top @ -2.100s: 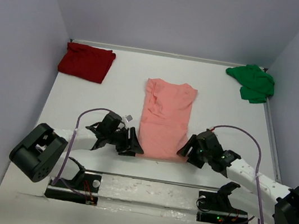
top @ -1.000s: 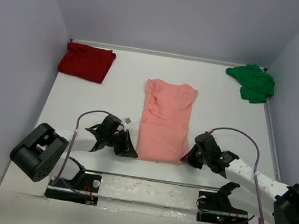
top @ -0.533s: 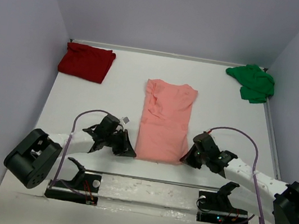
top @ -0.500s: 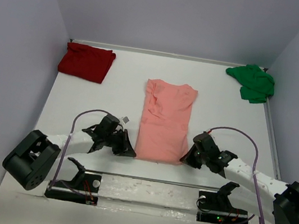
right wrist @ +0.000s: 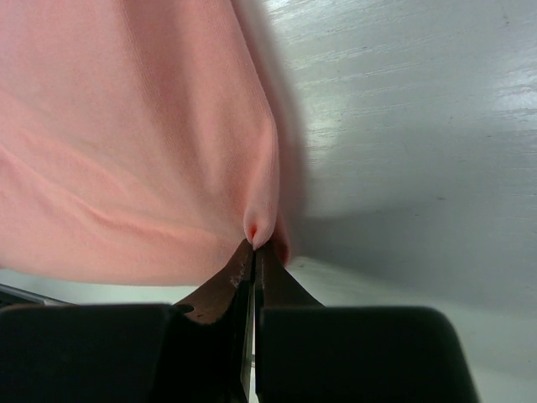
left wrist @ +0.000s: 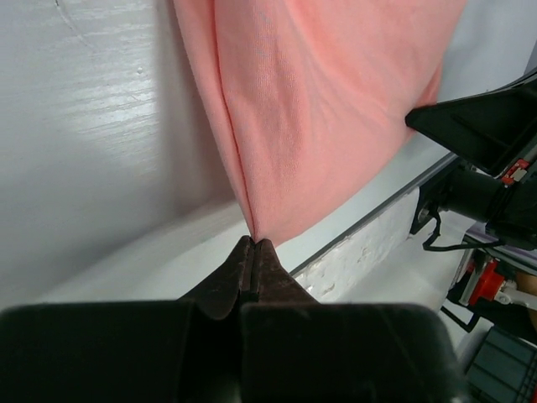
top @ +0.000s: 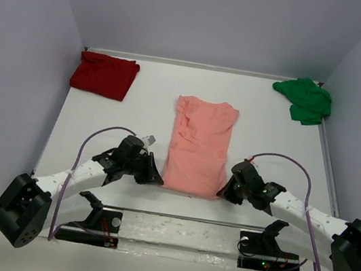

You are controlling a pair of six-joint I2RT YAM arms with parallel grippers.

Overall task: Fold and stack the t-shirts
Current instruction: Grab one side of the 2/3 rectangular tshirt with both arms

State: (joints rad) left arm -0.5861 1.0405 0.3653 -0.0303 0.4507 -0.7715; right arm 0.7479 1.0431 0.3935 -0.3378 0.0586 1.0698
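- Pink shirt [top: 197,153] is lying flat midway up the surface [top: 268,142], hem toward the arms; red shirt [top: 104,74] is sitting far left, green shirt [top: 304,100] far right.
- Left gripper [left wrist: 253,245] is pinching the near-left hem corner, right gripper [right wrist: 254,245] the near-right, both closed tight on cloth.
- Best play, I'd judge: lifting both together, level, and carrying the hem toward the collar without stretching.
- Layers caught in each pinch are proving hard to make out.

no readable text, no labels, no brand marks, no numbers anywhere in view
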